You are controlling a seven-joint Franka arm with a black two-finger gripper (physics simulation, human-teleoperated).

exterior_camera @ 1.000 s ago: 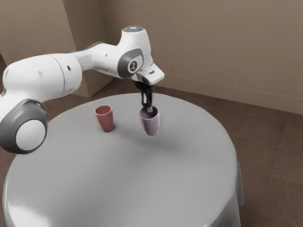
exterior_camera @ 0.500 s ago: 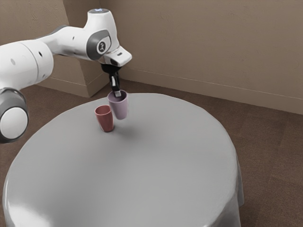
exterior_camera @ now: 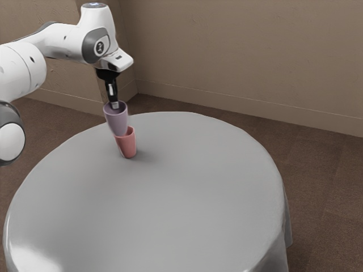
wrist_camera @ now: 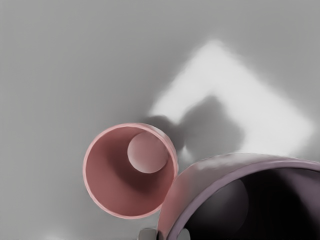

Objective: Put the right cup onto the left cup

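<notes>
In the exterior view, at the upper left of the frame, the black jaws are clamped on the rim of the smooth, tapered purple cup (exterior_camera: 117, 122); its narrow base overlaps the mouth of the upright red cup (exterior_camera: 129, 148), contact unclear; smooth grey cloth covers the round surface (exterior_camera: 170, 198); in the wrist view, the red cup's circular mouth lies beside the purple cup's curved wall.

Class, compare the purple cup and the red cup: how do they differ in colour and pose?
Colour: the purple cup is pale purple; the red cup is pinkish red.
Pose: the purple cup hangs from the end effector, above the table; the red cup stands on it.
Shared: both open upward and narrow towards the base.
</notes>
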